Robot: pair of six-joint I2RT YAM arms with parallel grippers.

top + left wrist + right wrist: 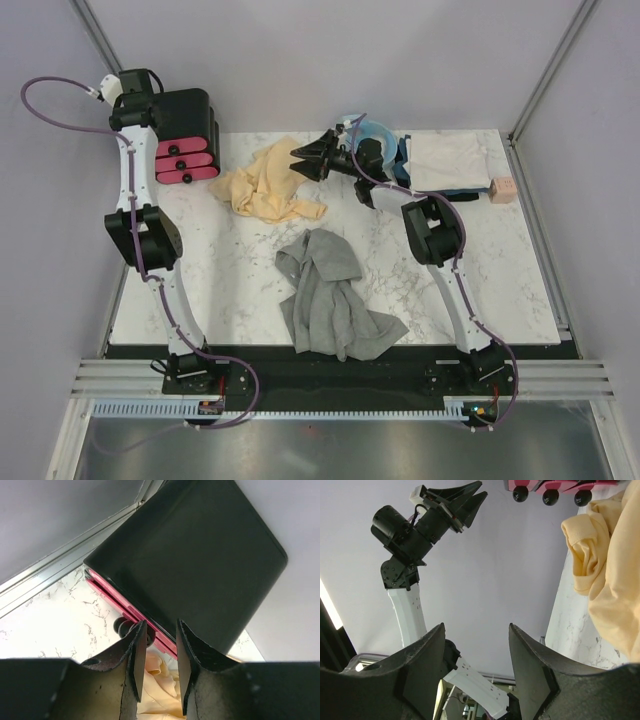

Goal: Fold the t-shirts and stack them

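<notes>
Marble table [520, 290], pale-grey walls [330, 60]

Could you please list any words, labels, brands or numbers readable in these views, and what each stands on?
No readable text in any view.
The black box with pink drawers, the grey t-shirt and the yellow t-shirt show no lettering.
The small pink block at the far right: too small to tell.

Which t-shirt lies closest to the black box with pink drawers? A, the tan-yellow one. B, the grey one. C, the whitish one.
A: the tan-yellow t-shirt lies crumpled just beside the black box with pink drawers, while the grey t-shirt and the whitish t-shirt lie clearly farther away.
</notes>
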